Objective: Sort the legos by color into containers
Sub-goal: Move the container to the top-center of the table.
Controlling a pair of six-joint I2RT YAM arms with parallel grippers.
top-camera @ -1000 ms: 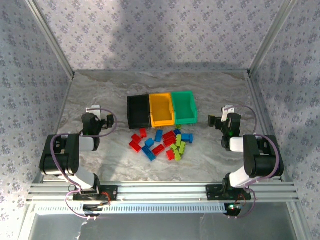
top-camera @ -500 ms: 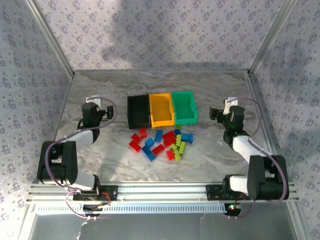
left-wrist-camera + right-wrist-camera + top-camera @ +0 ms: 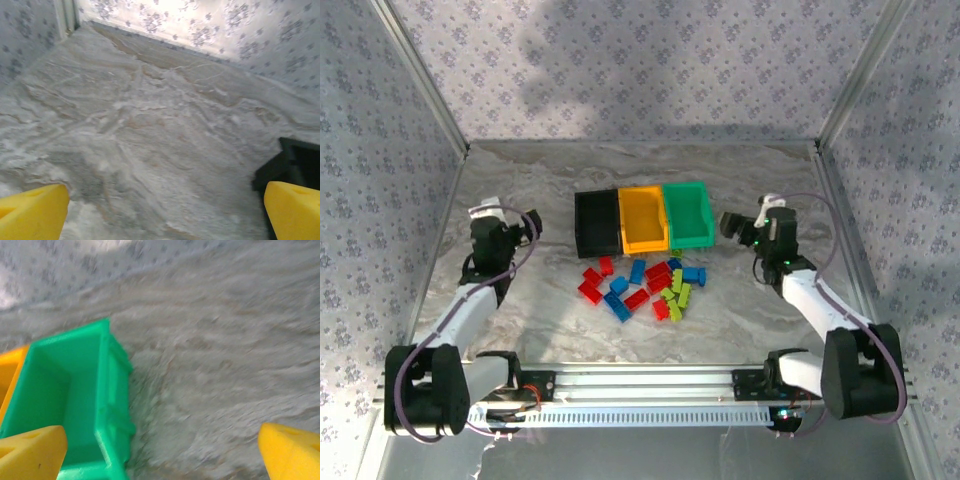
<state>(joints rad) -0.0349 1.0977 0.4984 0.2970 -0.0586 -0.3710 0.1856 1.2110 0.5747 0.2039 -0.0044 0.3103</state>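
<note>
Legos (image 3: 642, 285) in red, blue and lime green, heaped on your table (image 3: 740, 320) just before the black bin (image 3: 596, 224), yellow-orange bin (image 3: 642, 220) and green bin (image 3: 687, 215), your left gripper (image 3: 162, 212) spread wide over bare marble, your right gripper (image 3: 160, 450) spread wide beside the green bin.

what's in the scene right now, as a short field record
legos: red, blue and lime, loose on the table in front of the bins
bins: black bin, yellow-orange bin, green bin, side by side
left hand: open, empty, left of black bin
right hand: open, empty, beside green bin
</note>
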